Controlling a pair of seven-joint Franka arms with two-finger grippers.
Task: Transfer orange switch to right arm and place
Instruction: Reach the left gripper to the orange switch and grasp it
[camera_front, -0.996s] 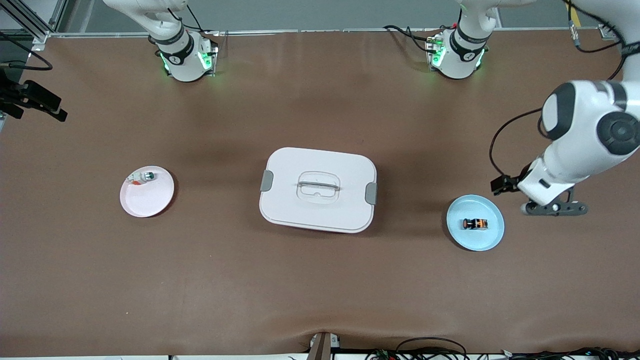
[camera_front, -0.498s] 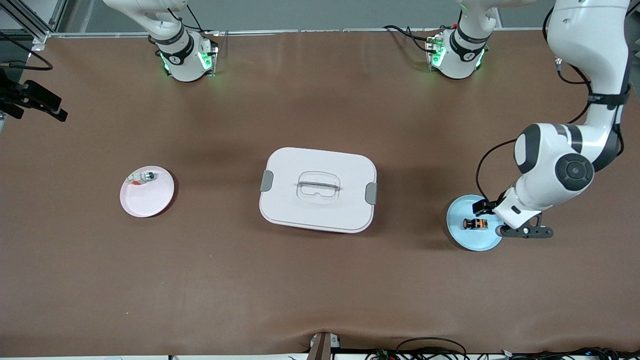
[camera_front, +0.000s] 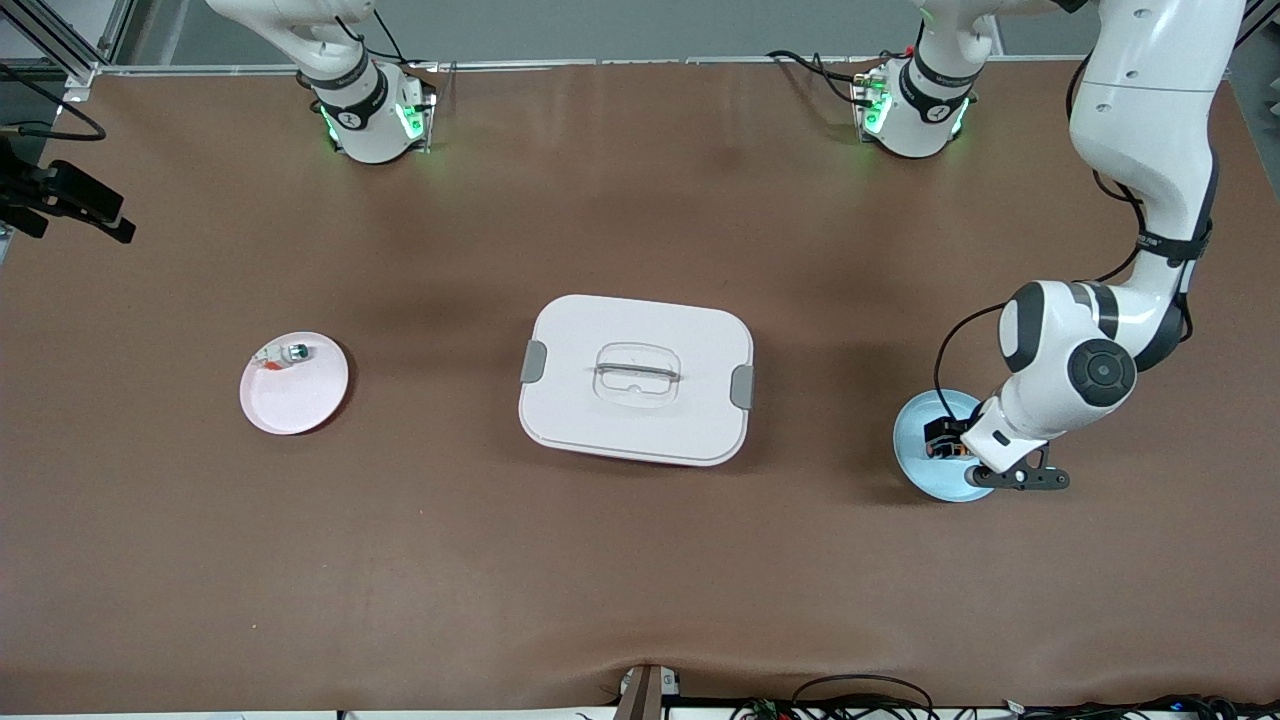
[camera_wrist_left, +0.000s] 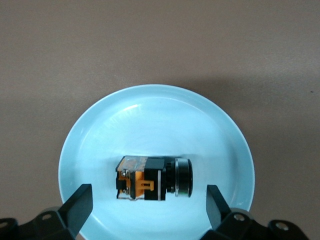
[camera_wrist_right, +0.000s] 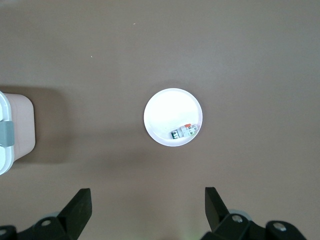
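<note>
The orange switch (camera_wrist_left: 152, 179), a stubby black part with orange pieces, lies on its side in a pale blue plate (camera_wrist_left: 150, 117) at the left arm's end of the table. My left gripper (camera_wrist_left: 149, 197) hangs low over it, open, one finger on each side of the switch and clear of it. From the front, the left arm's hand (camera_front: 1000, 440) covers part of the blue plate (camera_front: 922, 470) and partly hides the switch. My right gripper (camera_wrist_right: 147, 200) is open and empty, high above the table near a pink plate (camera_wrist_right: 167, 112); it is at the left edge of the front view.
A white lidded box (camera_front: 636, 380) with grey latches sits mid-table; its corner (camera_wrist_right: 12, 130) shows in the right wrist view. The pink plate (camera_front: 300, 400), toward the right arm's end, holds a small silvery-white item (camera_front: 285, 353) with a red bit.
The left arm has swung in and down from beside the blue plate to right over it, now partly covering the switch in the front view. The gripper has stayed open.
</note>
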